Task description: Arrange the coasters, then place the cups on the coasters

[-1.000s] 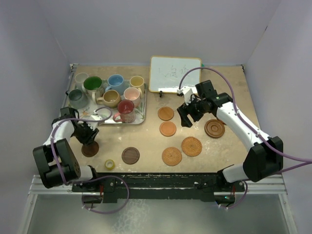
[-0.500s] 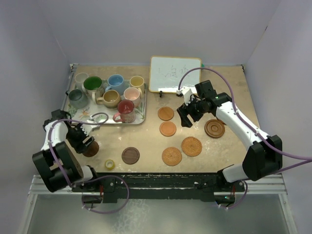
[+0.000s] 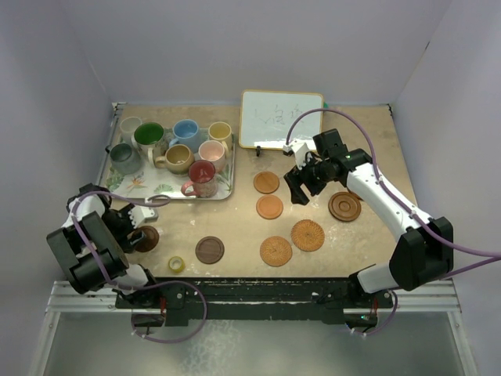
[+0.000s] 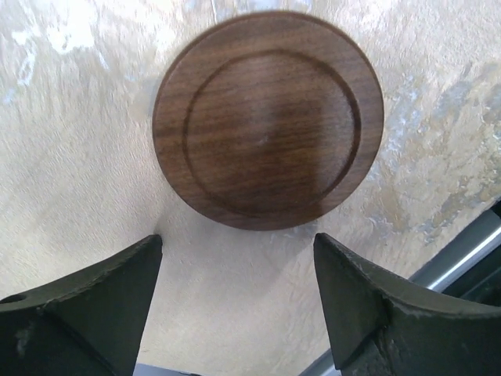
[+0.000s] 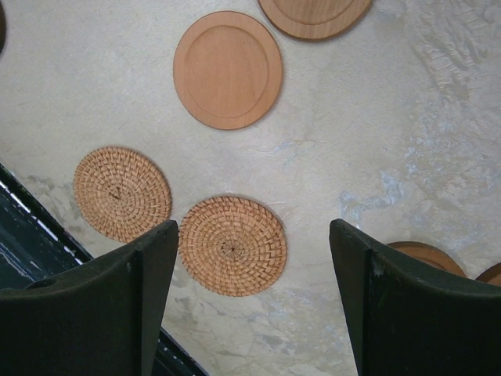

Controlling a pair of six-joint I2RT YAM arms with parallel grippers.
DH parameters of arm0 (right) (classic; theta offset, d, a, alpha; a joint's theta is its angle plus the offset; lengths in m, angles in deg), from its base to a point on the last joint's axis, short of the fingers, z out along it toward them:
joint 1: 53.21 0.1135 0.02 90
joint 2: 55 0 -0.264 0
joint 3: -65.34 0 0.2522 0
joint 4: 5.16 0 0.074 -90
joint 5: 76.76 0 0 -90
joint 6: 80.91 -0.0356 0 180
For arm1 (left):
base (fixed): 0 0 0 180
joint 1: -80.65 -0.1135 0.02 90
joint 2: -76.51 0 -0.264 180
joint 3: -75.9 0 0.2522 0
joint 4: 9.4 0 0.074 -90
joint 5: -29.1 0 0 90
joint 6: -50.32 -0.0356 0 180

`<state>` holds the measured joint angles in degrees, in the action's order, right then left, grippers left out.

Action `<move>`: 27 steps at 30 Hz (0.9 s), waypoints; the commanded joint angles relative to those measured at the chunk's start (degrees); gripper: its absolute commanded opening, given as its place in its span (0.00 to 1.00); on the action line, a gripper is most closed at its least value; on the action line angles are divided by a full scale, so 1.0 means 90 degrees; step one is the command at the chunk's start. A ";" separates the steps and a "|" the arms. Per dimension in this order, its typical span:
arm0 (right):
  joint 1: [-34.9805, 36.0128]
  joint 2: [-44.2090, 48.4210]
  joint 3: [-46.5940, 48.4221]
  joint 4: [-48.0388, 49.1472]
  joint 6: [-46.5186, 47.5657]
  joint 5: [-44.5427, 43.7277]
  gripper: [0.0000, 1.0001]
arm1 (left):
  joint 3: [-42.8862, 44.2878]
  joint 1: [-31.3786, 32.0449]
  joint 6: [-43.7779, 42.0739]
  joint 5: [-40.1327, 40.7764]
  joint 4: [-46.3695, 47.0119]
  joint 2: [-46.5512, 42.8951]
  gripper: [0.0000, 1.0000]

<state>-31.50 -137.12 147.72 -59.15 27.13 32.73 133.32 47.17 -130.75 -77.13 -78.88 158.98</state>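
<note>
Table (image 3: 235, 227), tan mottled top – lying directly on it:
- leaf-patterned tray (image 3: 127, 182), far left
- whiteboard (image 3: 282, 119), far centre
- dark wooden coaster (image 4: 268, 117), near left
- second dark coaster (image 3: 209, 250), just beside yellow tape roll (image 3: 176, 264)
- two smooth light-wood coasters (image 3: 266, 182), centre, one behind the other
- two woven coasters (image 3: 275, 251), side by side towards the near edge
- ringed coaster (image 3: 344, 207), right

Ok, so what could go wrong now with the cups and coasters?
The mugs stand crowded on the tray, so the open left tool might knock a neighbour when reaching for one. The dark wooden coaster lies fairly near the front edge of the table; a nudge could slide it toward the yellow tape roll. The two woven coasters lie close together, so mugs set there may bump.
</note>
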 commanded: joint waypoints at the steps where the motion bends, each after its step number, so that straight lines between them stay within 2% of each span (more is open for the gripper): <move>1: -0.0013 -0.0029 0.0066 -0.0058 0.0093 0.0139 0.80 | -0.0360 0.0426 -0.0241 -0.0265 0.0263 -0.0112 0.74; 15: -0.0014 -0.0120 0.0071 -0.0227 0.0074 0.0135 0.80 | -0.0730 0.2234 0.0517 -0.0902 0.0346 -0.0785 0.65; 21: -0.0010 -0.0174 0.0061 -0.0237 0.0073 0.0029 0.80 | -0.0632 0.3542 0.1432 -0.0928 0.0691 -0.0597 0.62; 27: -0.0083 -0.0064 0.0038 -0.0235 0.0104 -0.0008 0.80 | -0.0558 0.4817 0.2788 -0.0807 0.1404 -0.0555 0.58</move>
<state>-31.56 -139.09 147.72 -60.22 27.20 32.64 127.81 84.48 -115.31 -82.13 -69.86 152.93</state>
